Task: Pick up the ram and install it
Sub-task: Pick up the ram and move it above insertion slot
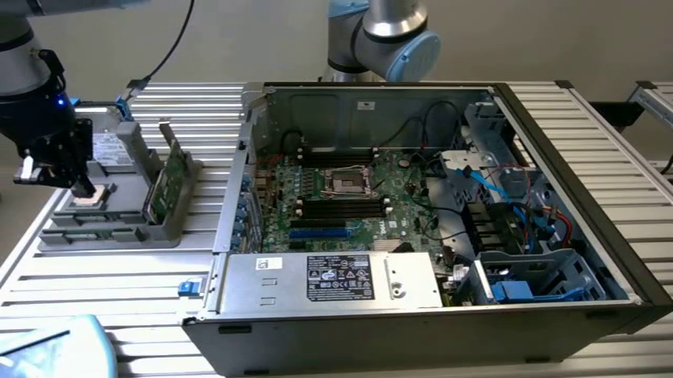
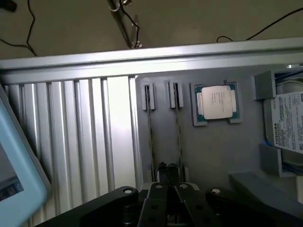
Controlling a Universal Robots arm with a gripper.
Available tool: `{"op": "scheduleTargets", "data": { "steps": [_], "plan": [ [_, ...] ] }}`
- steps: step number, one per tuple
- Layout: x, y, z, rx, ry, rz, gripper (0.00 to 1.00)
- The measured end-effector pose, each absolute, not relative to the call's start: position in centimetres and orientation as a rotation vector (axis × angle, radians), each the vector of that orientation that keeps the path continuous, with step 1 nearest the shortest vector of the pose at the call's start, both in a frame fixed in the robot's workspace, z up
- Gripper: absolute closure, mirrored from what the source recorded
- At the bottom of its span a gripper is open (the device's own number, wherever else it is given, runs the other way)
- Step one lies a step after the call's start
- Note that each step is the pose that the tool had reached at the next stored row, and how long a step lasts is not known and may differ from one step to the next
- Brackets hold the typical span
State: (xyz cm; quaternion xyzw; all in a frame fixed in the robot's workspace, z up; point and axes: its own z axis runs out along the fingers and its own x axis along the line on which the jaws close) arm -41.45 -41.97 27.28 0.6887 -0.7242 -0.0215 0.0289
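Note:
Two thin sticks stand on edge in neighbouring slots of a grey tray; I take them for the ram, seen edge-on from above. My gripper hangs over the tray with its black fingertips pressed together, shut, between the ends of the two sticks, and nothing shows between the fingertips. In the exterior view the gripper is at the far left, above the tray. The open computer case lies to the exterior view's right, its motherboard exposed with black memory slots.
The tray also holds a square silver processor, a hard drive and an upright green card with a metal bracket. An arm's base stands behind the case. A light blue object lies at the front left.

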Motion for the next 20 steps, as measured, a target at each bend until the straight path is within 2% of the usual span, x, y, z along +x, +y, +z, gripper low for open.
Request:
{"op": "scheduleTargets", "data": {
  "steps": [15,16,17,18,19,20],
  "plan": [
    [-41.51,-41.97,27.17,2.200,-2.169,-0.077,0.89],
    [-41.51,-41.97,27.18,2.200,-2.169,-0.077,0.88],
    [-41.51,-41.97,27.18,2.200,-2.169,-0.077,0.82],
    [-41.51,-41.97,27.18,2.200,-2.169,-0.077,0.82],
    [-41.51,-41.97,27.18,2.200,-2.169,-0.077,0.76],
    [-41.51,-41.97,27.18,2.200,-2.169,-0.077,0.76]
  ]
}}
